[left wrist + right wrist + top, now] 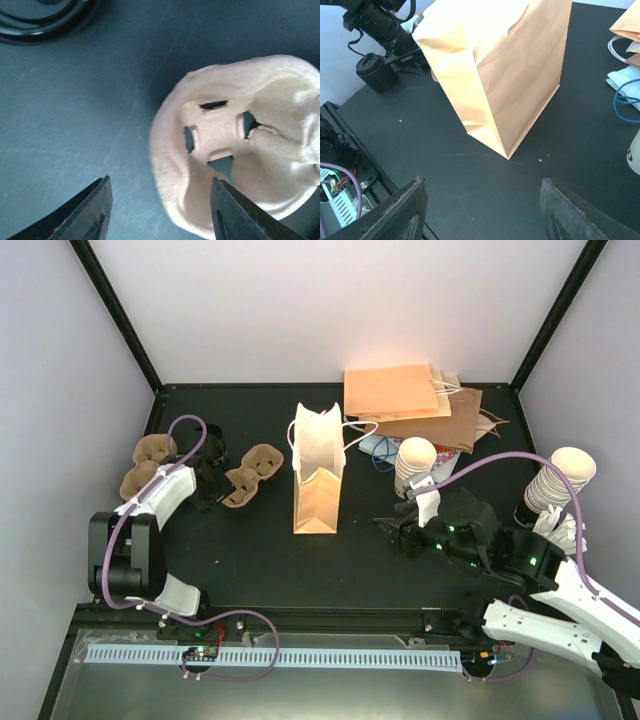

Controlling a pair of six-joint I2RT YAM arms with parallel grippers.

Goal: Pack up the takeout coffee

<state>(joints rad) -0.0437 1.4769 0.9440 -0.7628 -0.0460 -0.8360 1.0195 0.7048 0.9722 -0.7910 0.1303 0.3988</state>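
No takeout coffee with a black lid shows in any view. My left gripper (212,483) is open, low over the table between two brown pulp carrier trays (252,475). In the left wrist view its jaws (162,210) straddle the rim of one tray (240,150) without gripping it. My right gripper (395,530) is open over bare table, nothing between its fingers (482,210). A cream paper bag (318,475) stands upright in the middle with its top open, just beyond the right gripper (505,65).
A second carrier tray (150,462) lies at the far left. A stack of black lids (375,72) stands by the left gripper. Two stacks of lidless white cups (415,462) (560,480) stand on the right. Flat paper bags (400,390) lie at the back.
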